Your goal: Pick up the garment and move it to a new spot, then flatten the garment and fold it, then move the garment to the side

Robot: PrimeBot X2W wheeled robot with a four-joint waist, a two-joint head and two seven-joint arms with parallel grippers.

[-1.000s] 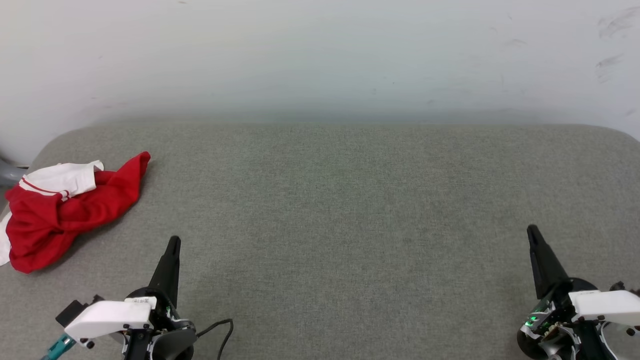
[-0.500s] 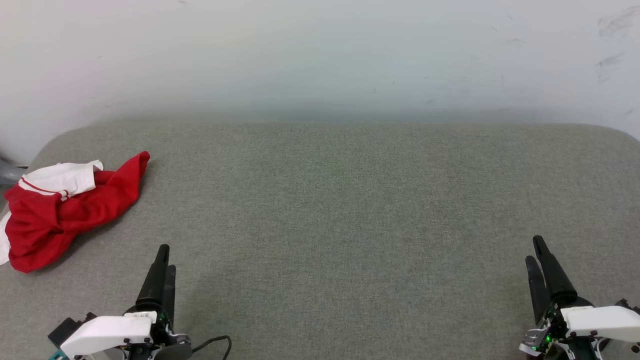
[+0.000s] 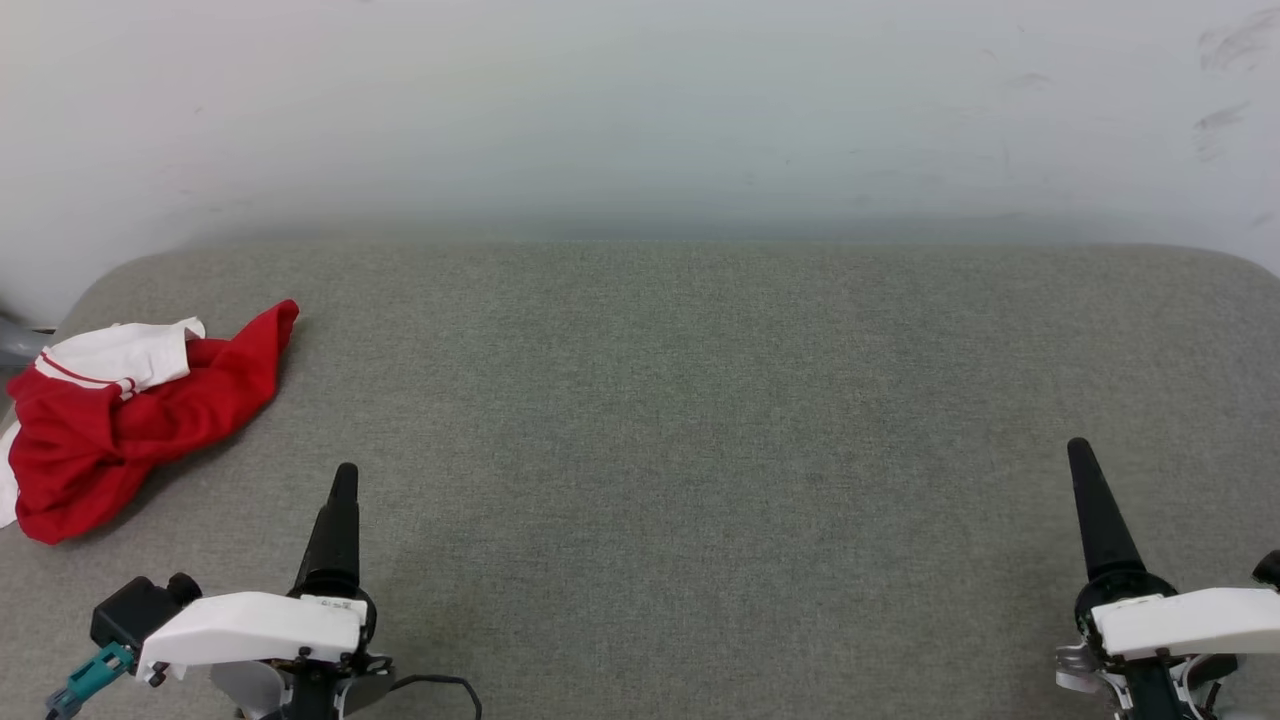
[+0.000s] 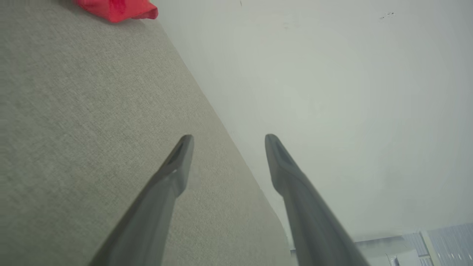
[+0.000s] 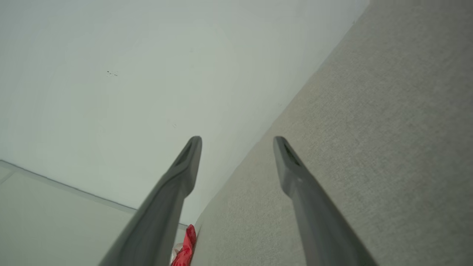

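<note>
Step in hand: the first one, the pick-up, not yet begun. Nothing is grasped.

Item 1, the garment [image 3: 120, 420]. It lies in a crumpled heap at the far left end of the tabletop [image 3: 640, 400], red body uppermost, with one white sleeve and its red striped trim on top.

Item 2, my left jaws. They sit to the right of the garment and nearer to me, apart from it, tips pointing away from me. The left wrist view shows them fully open with nothing between them.

Item 3, my right jaws. They are well apart from the garment, at the opposite end of the tabletop. The right wrist view shows them fully open and empty too.

Next move, in my judgement: the left jaws must swing left and forward over the heap, descend and close on a raised fold. The bare tabletop to the right of the garment offers the new spot. The right jaws are too far off to help yet.

Limits of observation:
- The garment's left edge is cut off by the head view's border.
- No lettering or numbers are visible, and I cannot tell collar from hem.
- A grey object [image 3: 20, 345] just behind the garment is mostly cut off and I cannot identify it.
</note>
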